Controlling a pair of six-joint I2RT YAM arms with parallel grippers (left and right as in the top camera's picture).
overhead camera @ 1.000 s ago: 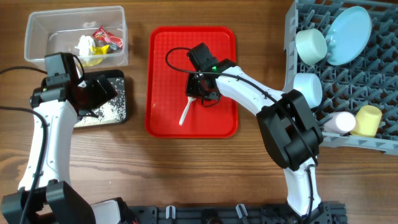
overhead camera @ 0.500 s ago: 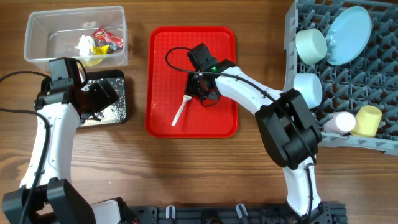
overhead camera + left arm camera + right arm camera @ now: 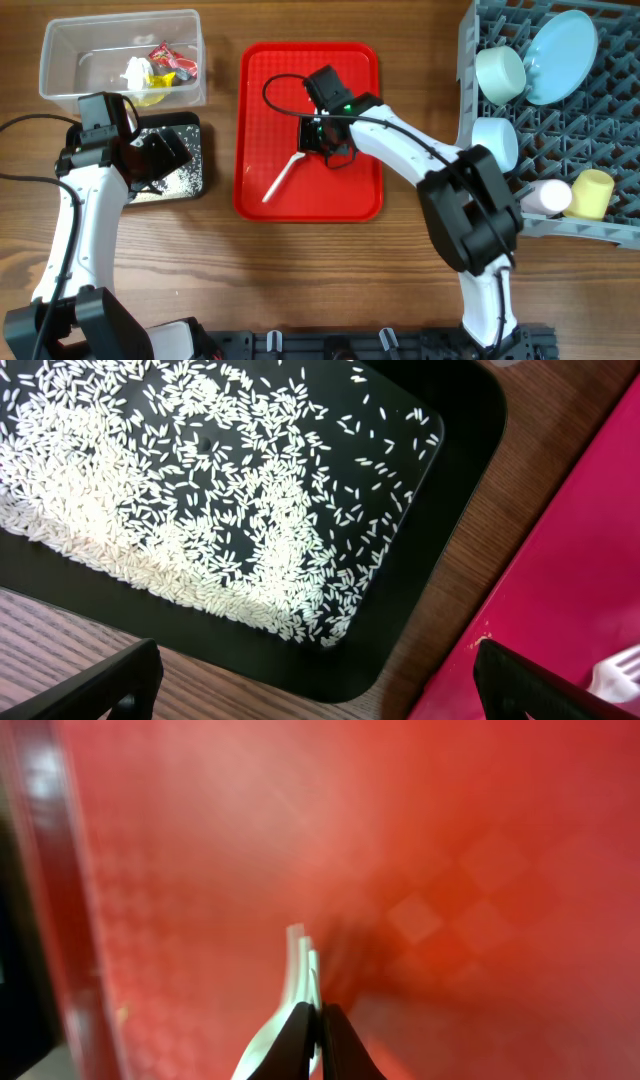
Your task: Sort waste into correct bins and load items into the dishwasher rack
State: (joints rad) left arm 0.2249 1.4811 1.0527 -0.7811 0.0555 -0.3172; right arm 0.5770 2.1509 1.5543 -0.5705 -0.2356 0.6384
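Note:
My right gripper is shut on a white plastic fork over the flat red tray. The fork slants down-left across the tray. In the right wrist view the shut fingers pinch the fork. My left gripper hovers open and empty over the black tray. That tray holds white rice grains. The clear tub holds red and yellow wrappers and a white tissue. The spoon is not in view.
The grey rack at right holds a pale blue plate, two pale bowls, a white cup and a yellow cup. The left wrist view shows the red tray's edge and the fork's end.
The fork's free end has swung leftward across the red tray while the right gripper holds it. The left gripper shifted slightly down over the black tray, then stayed.

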